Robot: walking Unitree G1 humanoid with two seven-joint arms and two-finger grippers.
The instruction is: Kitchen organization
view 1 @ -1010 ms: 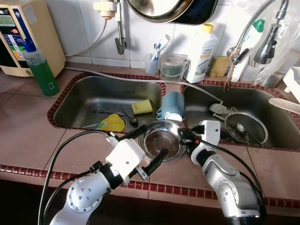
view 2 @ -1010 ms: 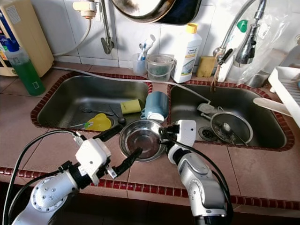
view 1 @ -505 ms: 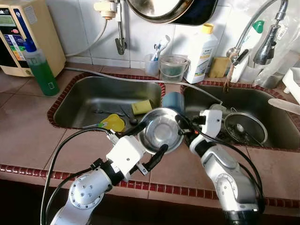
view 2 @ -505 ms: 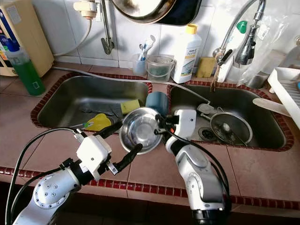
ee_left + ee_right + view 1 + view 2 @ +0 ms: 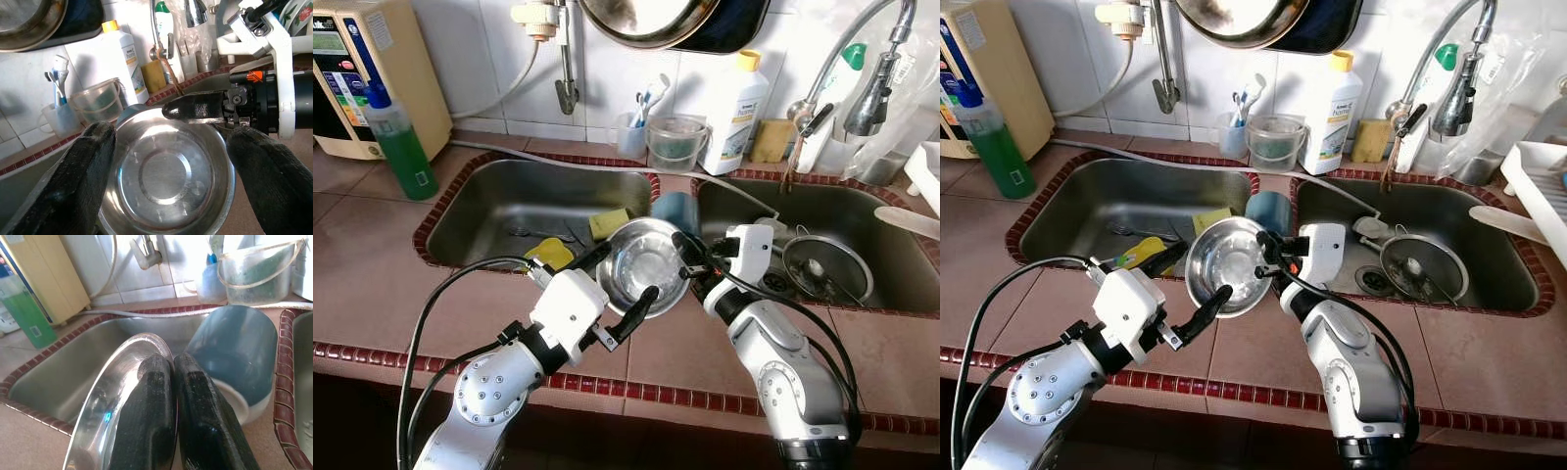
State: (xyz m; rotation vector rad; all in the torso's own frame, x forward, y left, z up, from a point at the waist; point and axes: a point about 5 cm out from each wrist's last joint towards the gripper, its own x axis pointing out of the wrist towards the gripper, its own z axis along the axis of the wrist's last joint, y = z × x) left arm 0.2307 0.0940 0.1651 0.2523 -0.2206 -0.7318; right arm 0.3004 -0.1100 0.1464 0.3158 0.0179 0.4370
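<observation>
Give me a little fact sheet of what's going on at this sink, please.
Held item: round shiny steel bowl, tilted, lifted over the counter edge
Right pincer: shut on the bowl's rim
Left pincer: open, fingers either side of the bowl
Behind bowl: blue cup lying on its side
Left basin: yellow sponge
Right basin: round metal strainer
</observation>
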